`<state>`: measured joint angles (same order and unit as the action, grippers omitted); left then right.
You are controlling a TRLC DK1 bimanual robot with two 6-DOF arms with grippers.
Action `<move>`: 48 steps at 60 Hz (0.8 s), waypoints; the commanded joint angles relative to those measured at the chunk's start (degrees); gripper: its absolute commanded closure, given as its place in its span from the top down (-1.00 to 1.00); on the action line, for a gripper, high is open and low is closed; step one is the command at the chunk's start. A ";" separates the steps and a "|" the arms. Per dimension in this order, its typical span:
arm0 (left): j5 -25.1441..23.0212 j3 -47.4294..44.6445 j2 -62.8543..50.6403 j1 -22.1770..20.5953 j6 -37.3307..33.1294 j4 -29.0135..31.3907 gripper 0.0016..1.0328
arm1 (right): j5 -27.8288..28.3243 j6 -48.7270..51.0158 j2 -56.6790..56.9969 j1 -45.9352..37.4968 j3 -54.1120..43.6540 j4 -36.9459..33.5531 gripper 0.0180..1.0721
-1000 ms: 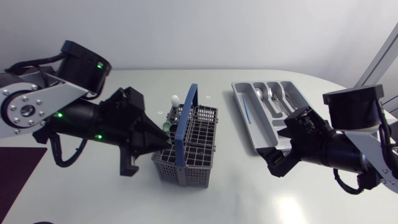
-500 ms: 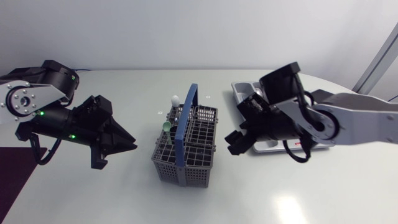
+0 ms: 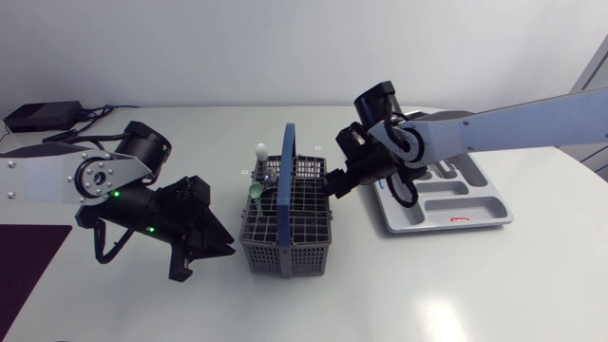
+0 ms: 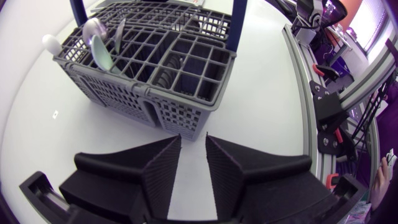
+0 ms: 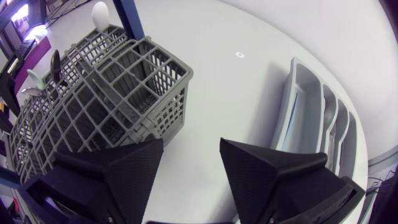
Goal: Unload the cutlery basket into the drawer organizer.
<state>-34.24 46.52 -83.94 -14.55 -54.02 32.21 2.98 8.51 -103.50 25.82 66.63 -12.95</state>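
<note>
My left arm point(image 3: 57, 176) comes in from the left edge, black joint raised, last link angled down and pointing toward the middle. The left end effector point(image 3: 226, 251) sits low, its fingers point(image 4: 163, 168) approx parallel w/ only a narrow gap btwn them and nothing in it. My right arm point(image 3: 503, 123) is stretched long from the right edge almost to centre, and the right end effector point(image 3: 339, 182) points down-left w/ fingers point(image 5: 124, 168) partly open, holding nothing.

No text, number or sign is legible in any view. One small red label point(image 3: 459, 218) sits on the near rim of the drawer organizer point(image 3: 446, 204); its print is too small to read.
</note>
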 commanded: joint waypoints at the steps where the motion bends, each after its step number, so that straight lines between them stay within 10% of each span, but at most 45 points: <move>1: -0.74 -0.47 -1.93 -1.27 0.14 -1.27 -0.40 | 0.44 -1.92 -2.32 0.63 3.86 -0.67 0.26; 26: -1.01 -0.56 -0.52 -5.93 3.66 -2.50 -0.40 | 3.96 -2.10 -7.85 3.62 15.28 -5.95 0.28; 48: -1.01 1.20 -4.12 -17.71 12.01 -10.76 -0.29 | 4.31 0.36 18.07 -0.86 -4.23 -7.62 0.71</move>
<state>-34.48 46.61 -85.62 -30.26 -44.38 22.31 6.79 8.14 -92.77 25.12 67.18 -19.73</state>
